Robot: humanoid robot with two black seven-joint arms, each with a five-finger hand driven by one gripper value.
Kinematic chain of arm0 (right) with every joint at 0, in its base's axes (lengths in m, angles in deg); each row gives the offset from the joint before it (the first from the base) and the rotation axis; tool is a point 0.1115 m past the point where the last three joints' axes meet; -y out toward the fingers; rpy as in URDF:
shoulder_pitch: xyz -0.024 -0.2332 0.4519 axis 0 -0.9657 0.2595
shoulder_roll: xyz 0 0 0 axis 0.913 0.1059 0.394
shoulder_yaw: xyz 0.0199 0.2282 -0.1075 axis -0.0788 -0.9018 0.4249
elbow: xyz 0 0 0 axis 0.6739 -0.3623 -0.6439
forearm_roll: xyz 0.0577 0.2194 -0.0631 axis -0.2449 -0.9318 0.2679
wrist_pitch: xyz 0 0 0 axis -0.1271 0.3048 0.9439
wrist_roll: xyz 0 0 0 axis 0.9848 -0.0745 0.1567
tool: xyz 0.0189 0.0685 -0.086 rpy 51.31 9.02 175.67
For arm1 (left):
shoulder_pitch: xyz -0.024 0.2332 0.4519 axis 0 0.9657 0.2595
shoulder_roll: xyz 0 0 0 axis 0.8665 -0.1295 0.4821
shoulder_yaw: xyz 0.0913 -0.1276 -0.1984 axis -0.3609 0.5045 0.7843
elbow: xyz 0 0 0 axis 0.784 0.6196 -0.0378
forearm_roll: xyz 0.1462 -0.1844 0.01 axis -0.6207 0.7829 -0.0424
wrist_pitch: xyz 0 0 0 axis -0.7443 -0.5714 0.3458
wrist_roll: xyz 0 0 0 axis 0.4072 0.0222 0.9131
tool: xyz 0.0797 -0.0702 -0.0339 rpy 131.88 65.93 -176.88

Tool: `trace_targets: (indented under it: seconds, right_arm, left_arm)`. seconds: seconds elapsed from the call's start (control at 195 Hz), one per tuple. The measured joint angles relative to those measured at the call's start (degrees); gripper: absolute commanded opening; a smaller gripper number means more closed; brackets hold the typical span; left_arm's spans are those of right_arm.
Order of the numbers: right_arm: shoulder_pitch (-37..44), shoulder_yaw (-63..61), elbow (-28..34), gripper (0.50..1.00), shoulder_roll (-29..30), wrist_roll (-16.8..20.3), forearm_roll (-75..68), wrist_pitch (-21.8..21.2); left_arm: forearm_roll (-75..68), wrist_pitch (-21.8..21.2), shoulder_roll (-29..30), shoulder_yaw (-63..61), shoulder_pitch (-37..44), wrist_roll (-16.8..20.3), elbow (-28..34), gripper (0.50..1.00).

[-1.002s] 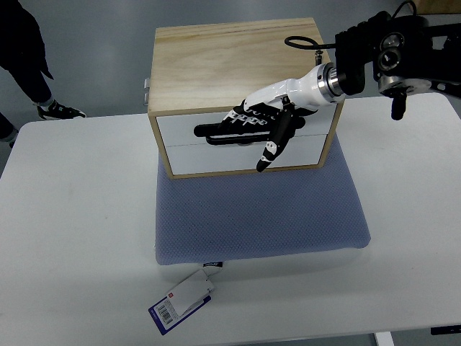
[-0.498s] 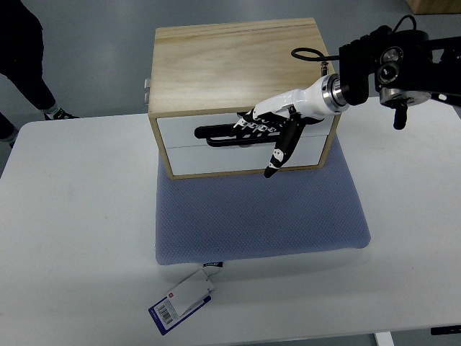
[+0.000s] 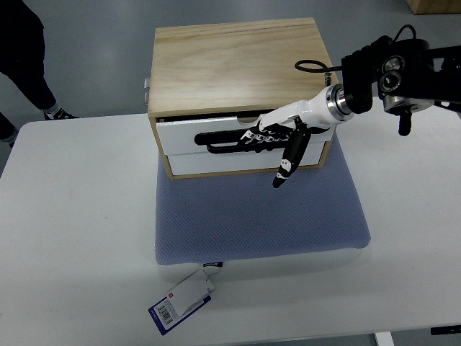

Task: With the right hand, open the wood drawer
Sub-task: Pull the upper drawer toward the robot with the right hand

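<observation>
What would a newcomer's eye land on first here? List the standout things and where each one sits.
First, the wooden drawer box at top centre, standing on a blue-grey mat on the white table. Next, the right hand, reaching in from the right, fingers hooked in the black handle of the top drawer, which juts slightly out. Last, a barcoded tag near the table's front edge.
</observation>
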Motion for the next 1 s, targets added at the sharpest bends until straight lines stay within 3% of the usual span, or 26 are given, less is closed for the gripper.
trace_targets:
  seconds: [1.002]
  right_arm:
    - [1.6,-0.1,6.1,0.944,-2.8,0.0,-0.5,-6.2]
  left_arm:
    - [0.0,0.0,0.0,0.0,0.0,0.0,0.1,1.0]
